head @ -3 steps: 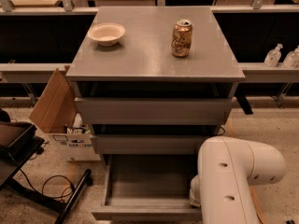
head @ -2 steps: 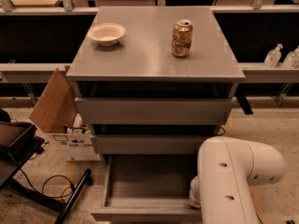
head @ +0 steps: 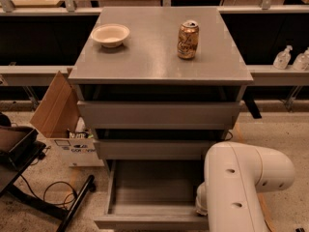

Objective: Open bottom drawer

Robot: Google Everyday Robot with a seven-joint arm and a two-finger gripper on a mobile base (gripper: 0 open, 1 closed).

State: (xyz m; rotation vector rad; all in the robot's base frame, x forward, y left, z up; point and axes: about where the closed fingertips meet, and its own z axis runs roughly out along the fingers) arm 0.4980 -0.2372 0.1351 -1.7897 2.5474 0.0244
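The grey cabinet (head: 159, 66) has three drawers. The bottom drawer (head: 149, 197) is pulled out towards me, and its shallow grey tray shows empty. Its front panel (head: 145, 222) lies at the lower edge of the view. The two upper drawer fronts (head: 159, 115) stand nearly shut. My white arm (head: 241, 182) reaches down at the drawer's right side. The gripper is hidden behind the arm, near the drawer's right front corner.
A cream bowl (head: 110, 35) and a gold can (head: 188, 39) stand on the cabinet top. An open cardboard box (head: 60, 120) stands on the floor to the left, beside a black stand (head: 19, 153) and cables. Bottles (head: 282, 58) sit on a shelf at the right.
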